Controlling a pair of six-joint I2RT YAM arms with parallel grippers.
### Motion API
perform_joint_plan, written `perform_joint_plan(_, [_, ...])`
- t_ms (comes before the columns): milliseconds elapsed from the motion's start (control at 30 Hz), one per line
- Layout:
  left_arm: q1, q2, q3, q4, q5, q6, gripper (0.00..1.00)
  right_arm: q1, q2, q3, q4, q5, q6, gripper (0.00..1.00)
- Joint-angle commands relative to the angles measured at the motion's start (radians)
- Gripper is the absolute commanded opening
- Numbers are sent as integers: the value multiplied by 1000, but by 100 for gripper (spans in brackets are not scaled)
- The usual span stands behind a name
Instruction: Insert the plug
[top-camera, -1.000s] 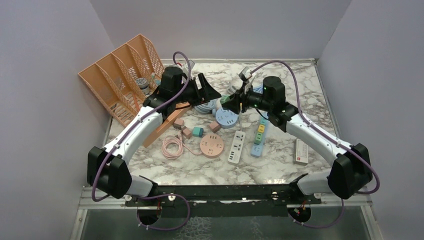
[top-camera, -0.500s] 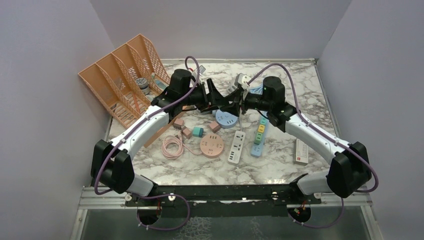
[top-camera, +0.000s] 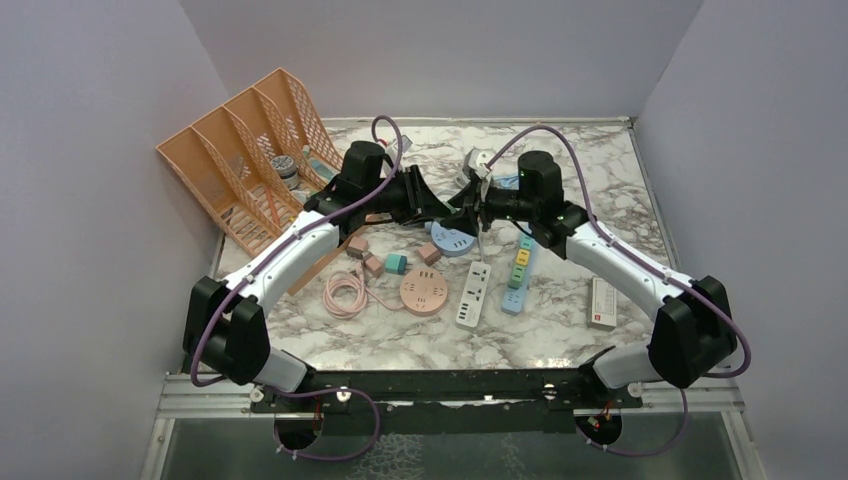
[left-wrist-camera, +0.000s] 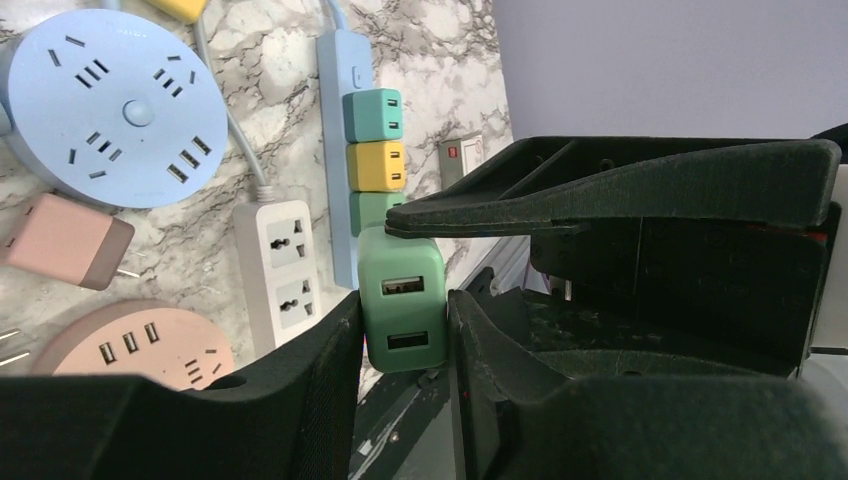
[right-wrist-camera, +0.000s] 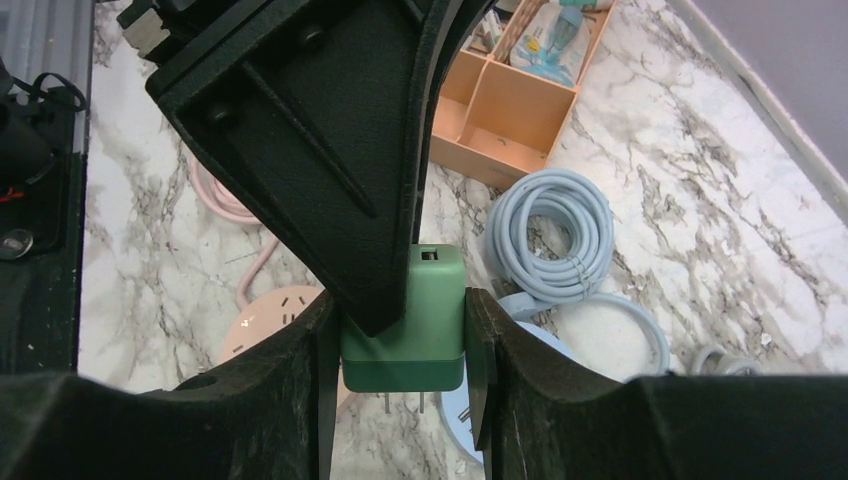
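The plug (left-wrist-camera: 402, 300) is a green charger cube with two USB ports, and its two metal prongs point down in the right wrist view (right-wrist-camera: 410, 340). It hangs in the air above the table. My left gripper (left-wrist-camera: 403, 340) is shut on its sides, and my right gripper (right-wrist-camera: 400, 350) is shut on it too. The two grippers meet nose to nose, left (top-camera: 438, 205) and right (top-camera: 468, 203), and hide the plug from above. Below lie a round blue socket hub (top-camera: 453, 238), a round pink hub (top-camera: 423, 291), a white power strip (top-camera: 474, 293) and a blue strip (top-camera: 518, 270) bearing coloured cubes.
An orange file rack (top-camera: 240, 160) stands at the back left. A coiled blue cable (right-wrist-camera: 550, 235) lies behind the blue hub, and a pink cable (top-camera: 345, 295) is left of the pink hub. Small cube adapters (top-camera: 385, 262) and a white switch box (top-camera: 602, 303) are on the marble.
My left arm has swung right to meet the right gripper, and its jaws have shut on the green plug. The right gripper has kept its hold and barely moved.
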Motion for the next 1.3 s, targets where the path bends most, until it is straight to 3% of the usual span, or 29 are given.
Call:
perform_joint_plan(0, [-4, -22, -12, -23, -80, 106, 13, 0, 14, 47, -28, 6, 100, 43])
perform_joint_plan(133, [-4, -64, -31, -105, -202, 220, 12, 0, -34, -15, 7, -3, 183, 64])
perform_joint_plan(200, [-4, -83, -45, -154, -268, 276, 12, -1, -76, -65, 46, -7, 237, 66])
perform_joint_plan(367, [-5, -140, -138, -207, -360, 331, 12, 0, -177, -196, 181, 67, 435, 66])
perform_joint_plan(467, [-23, -169, -205, -206, -378, 310, 12, -1, -208, -238, 209, 217, 544, 63])
perform_joint_plan(633, [-113, -182, -290, -205, -483, 294, 12, -1, -205, -215, 113, 532, 763, 61])
perform_joint_plan(733, [-130, -186, -320, -201, -498, 305, 12, -1, -183, -168, 15, 631, 788, 60])
perform_joint_plan(967, [-145, -184, -327, -199, -522, 284, 12, 0, -180, -208, 9, 685, 874, 57])
perform_joint_plan(1267, [-158, -164, -330, -240, -525, 273, 12, 0, -209, -231, -3, 723, 818, 56])
